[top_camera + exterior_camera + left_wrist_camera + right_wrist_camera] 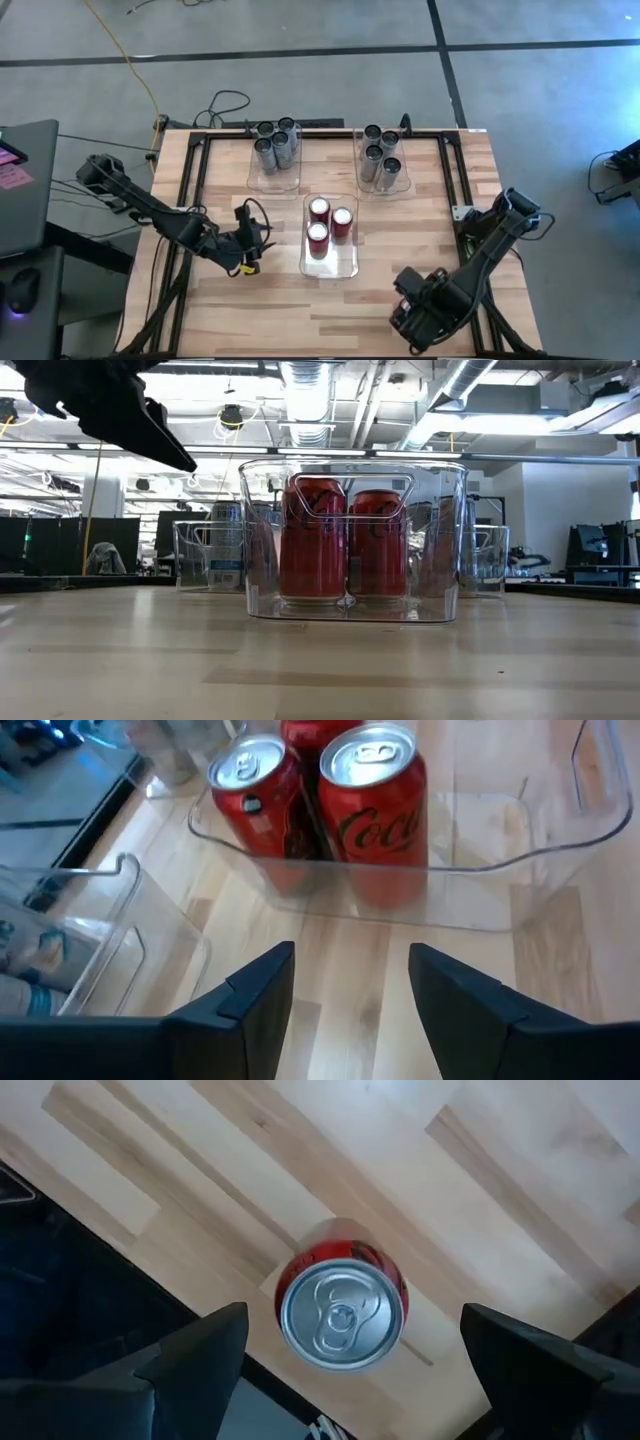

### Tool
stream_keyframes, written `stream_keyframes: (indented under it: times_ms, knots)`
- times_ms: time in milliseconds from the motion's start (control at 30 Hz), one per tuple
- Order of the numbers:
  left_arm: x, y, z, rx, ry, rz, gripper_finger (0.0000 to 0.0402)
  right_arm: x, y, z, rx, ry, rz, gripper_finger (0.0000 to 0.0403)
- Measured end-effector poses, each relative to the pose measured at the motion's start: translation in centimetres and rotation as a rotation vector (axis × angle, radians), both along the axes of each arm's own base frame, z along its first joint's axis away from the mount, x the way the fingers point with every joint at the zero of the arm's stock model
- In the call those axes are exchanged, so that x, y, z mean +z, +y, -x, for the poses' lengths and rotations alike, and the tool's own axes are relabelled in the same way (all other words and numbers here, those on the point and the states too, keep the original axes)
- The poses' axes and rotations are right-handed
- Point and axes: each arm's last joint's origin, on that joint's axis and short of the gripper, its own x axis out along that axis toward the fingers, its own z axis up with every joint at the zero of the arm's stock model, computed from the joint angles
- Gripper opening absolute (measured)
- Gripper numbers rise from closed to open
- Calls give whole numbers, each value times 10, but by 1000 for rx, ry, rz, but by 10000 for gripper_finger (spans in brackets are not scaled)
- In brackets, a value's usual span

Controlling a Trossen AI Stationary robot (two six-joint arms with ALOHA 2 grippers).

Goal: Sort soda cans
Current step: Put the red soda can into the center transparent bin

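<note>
Right gripper (345,1355) spread wide, hovering above one upright red can (342,1316) standing on the table (400,230) near its front right corner, can centred between the fingers, not touched. Left gripper (350,990) part open and empty, just beside the middle clear bin (345,262) holding three red cans (328,224). Farther back, two clear bins (262,182) filled with silver-grey cans (277,143).
</note>
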Motion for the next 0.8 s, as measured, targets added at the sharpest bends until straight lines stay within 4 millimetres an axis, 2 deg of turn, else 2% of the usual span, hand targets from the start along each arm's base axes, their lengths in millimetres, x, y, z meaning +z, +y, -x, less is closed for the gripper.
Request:
stream_keyframes:
  times_ms: [233, 333, 433, 633, 800]
  knots:
    - [-2, 2, 0, 10, 17, 58, 215, -18, 12, -11, 55, 78, -78, 384]
    - [-2, 2, 0, 12, 18, 59, 224, -25, 10, -11, 64, 105, -67, 385]
    - [-3, 1, 0, 0, 25, 67, 230, -39, 4, -8, 49, 147, -27, 385]
    - [-3, 0, 0, -19, 37, 81, 234, -68, 3, -12, 78, 128, -66, 385]
    - [-4, 2, 0, -12, 40, 78, 234, -74, 0, -14, 140, 136, -73, 366]
